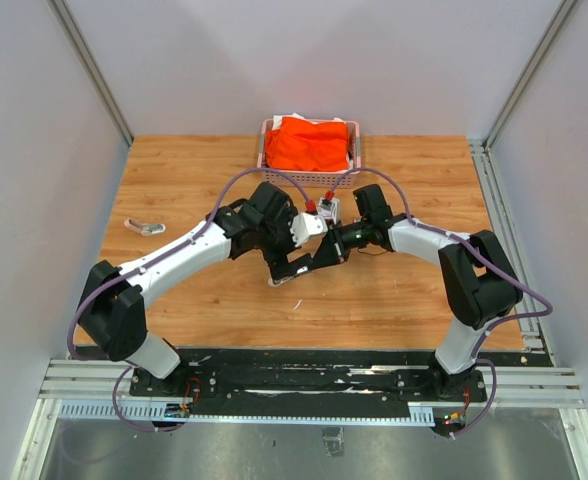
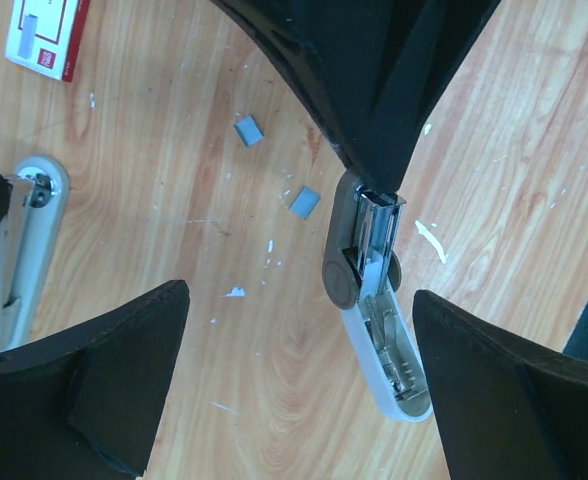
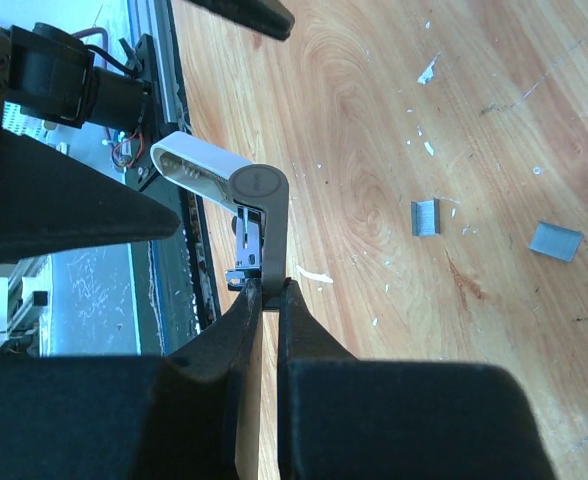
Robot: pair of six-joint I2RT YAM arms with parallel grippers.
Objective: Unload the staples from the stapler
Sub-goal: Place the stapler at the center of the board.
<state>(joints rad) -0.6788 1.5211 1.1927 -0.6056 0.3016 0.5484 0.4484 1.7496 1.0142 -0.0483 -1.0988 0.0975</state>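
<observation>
The stapler [image 3: 259,200] hangs just above the table, swung open, its white arm [image 2: 389,350] pointing away from the grey base. My right gripper [image 3: 271,290] is shut on the tip of that grey base. My left gripper [image 2: 299,292] stands wide open around the white arm, and neither of its fingers [image 2: 104,380] touches it. Two short grey strips of staples [image 2: 304,201] [image 2: 247,131] lie on the wood past the stapler, the same strips showing in the right wrist view [image 3: 426,217] [image 3: 556,241]. From above, both grippers [image 1: 286,268] [image 1: 326,250] meet mid-table over the stapler [image 1: 277,283].
A small white box with a red label [image 2: 44,35] lies near the strips. A second white stapler [image 2: 24,240] lies to the left. A pink basket [image 1: 267,140] with an orange cloth stands at the back. A small pale object [image 1: 144,226] lies far left. White flecks dot the wood.
</observation>
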